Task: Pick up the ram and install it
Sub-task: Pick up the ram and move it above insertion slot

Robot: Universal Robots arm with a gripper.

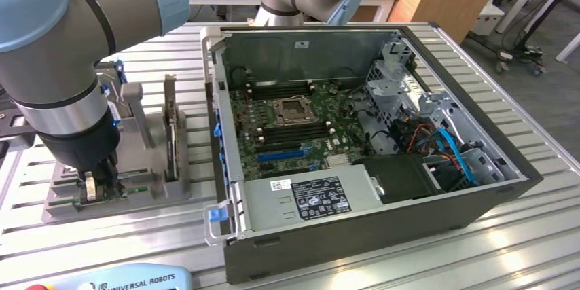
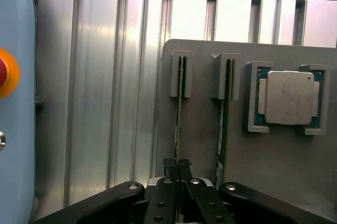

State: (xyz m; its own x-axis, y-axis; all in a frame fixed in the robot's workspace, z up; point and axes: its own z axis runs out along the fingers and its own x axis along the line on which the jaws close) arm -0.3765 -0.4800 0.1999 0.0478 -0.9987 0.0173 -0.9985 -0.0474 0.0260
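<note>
Arm (image 1: 64,66) upright over parts holder (image 1: 168,191), lower left of the exterior view.
Forearm points straight down beside the open computer case (image 1: 381,225). The gripper (image 2: 177,165) is clenched on the ram (image 2: 179,103), which stands on edge in its holder slot (the slot farther from the processor (image 2: 288,98)); a second stick (image 2: 225,113) stands alongside.

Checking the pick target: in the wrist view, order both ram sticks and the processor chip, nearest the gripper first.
1. First ram stick, clamped in the gripper.
2. Second ram stick, in the neighbouring slot.
3. Processor chip, in its holder past both sticks.
</note>
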